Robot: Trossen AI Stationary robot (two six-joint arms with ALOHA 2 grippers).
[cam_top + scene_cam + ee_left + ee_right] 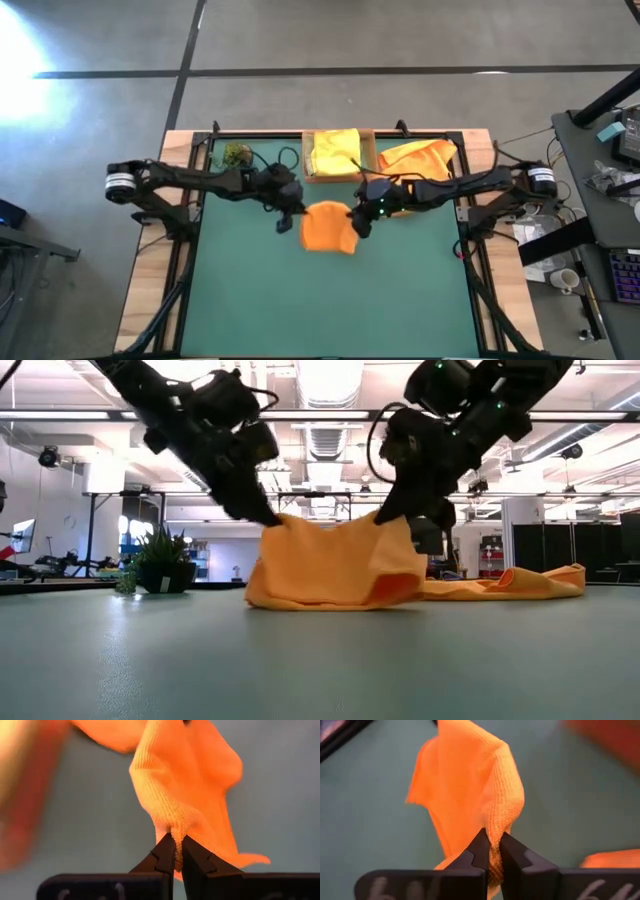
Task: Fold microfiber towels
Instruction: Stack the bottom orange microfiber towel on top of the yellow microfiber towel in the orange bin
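An orange towel point(328, 228) lies bunched at the middle of the green mat point(330, 300), its lower part on the mat point(330, 595). My left gripper point(290, 218) is shut on its left top corner. My right gripper point(358, 222) is shut on its right top corner. A second orange towel point(418, 156) lies at the far right. A yellow towel point(336, 152) lies in the tan tray point(340, 176). My left gripper pinches a bunched corner of the orange towel point(176, 836) between its two fingertips, coming slanting down from the left. The cloth hangs slack below, its bottom on the mat. My right gripper pinches the towel's other top corner point(492, 840) between its fingertips, slanting down from the right. The cloth sags between the two grippers.
A small potted plant point(237, 153) stands at the far left of the mat. The second orange towel point(520, 582) lies flat behind and right of the held one. Bare mat lies toward the near edge.
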